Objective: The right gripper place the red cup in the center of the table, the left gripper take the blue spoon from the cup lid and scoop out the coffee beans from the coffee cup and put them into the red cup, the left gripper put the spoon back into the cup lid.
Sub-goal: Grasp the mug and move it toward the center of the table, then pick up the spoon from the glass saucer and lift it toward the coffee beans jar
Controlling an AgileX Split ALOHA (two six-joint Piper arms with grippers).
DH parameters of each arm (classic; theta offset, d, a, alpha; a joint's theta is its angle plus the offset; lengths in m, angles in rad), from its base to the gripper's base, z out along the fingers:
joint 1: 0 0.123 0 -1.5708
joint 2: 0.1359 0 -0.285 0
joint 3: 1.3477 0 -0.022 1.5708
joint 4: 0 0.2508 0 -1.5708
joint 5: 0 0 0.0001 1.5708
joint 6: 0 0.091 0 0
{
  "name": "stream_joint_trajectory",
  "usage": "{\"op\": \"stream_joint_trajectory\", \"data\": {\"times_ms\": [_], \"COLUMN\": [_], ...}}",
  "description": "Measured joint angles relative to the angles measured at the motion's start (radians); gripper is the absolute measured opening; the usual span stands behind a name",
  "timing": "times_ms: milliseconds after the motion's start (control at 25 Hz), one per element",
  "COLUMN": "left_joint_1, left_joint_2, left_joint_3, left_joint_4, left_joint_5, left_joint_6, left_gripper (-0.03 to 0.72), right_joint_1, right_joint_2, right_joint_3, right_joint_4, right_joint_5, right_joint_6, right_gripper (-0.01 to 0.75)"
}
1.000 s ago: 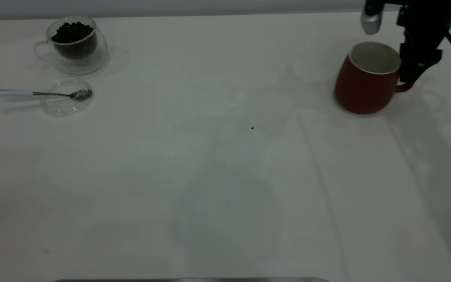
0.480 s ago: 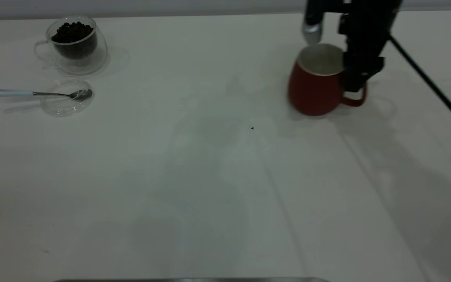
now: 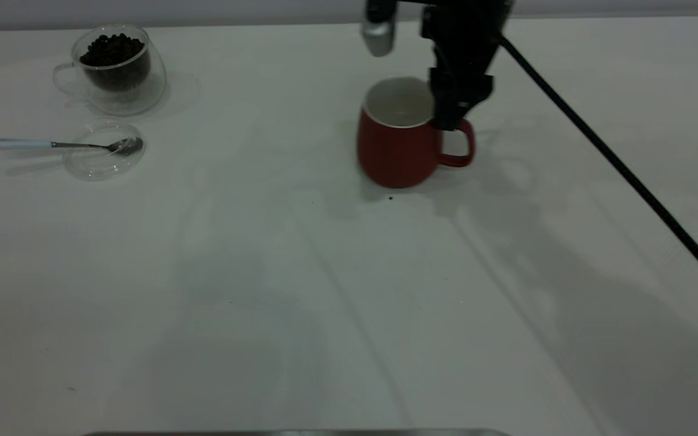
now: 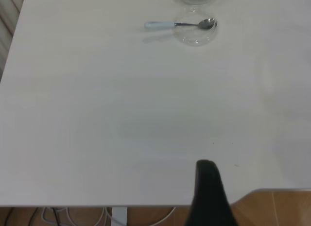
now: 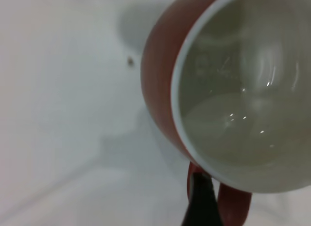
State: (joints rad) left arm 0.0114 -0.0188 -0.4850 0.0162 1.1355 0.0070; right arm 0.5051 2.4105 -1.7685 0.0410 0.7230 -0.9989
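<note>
While our right gripper [image 3: 453, 124] is grasping the red cup [image 3: 396, 148] by its handle with clenched fingers near the middle of the surface [image 3: 349, 290], we are worrying the cup could tip if the handle slips.

We see the right hand [image 3: 451, 121] as a matte black, blocky housing narrowing to a dark tapered finger; just beside it, up top, sits a short silver-grey cylinder [image 3: 378, 35]. A thin black cable [image 3: 615, 163] runs straight off from the hand. In the left wrist view the left hand [image 4: 209, 197] shows as one black finger with a rounded tip. No markings or screws we can make out.
</note>
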Motion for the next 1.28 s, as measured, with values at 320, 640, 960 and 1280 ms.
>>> {"op": "stream_joint_trajectory", "data": {"times_ms": [320,640,960,1280], "left_joint_1": [0.0,0.0,0.0,0.0], "left_joint_2": [0.0,0.0,0.0,0.0], "left_joint_3": [0.0,0.0,0.0,0.0], "left_joint_4": [0.0,0.0,0.0,0.0], "left_joint_5": [0.0,0.0,0.0,0.0], "left_joint_6": [0.0,0.0,0.0,0.0], "left_gripper": [0.584,0.584,0.584,0.584], "right_joint_1": [0.079,0.083,0.083,0.083], "right_joint_2": [0.0,-0.133,-0.493,-0.857], "right_joint_3": [-0.014,-0.03,-0.035,0.114], "right_joint_4": [0.037,0.007,-0.139,-0.161], "right_joint_5": [0.001,0.115,0.404,0.511], "right_joint_6": [-0.019,0.057,0.479,0.647], "right_gripper": [0.59,0.59,0.59,0.59]}}
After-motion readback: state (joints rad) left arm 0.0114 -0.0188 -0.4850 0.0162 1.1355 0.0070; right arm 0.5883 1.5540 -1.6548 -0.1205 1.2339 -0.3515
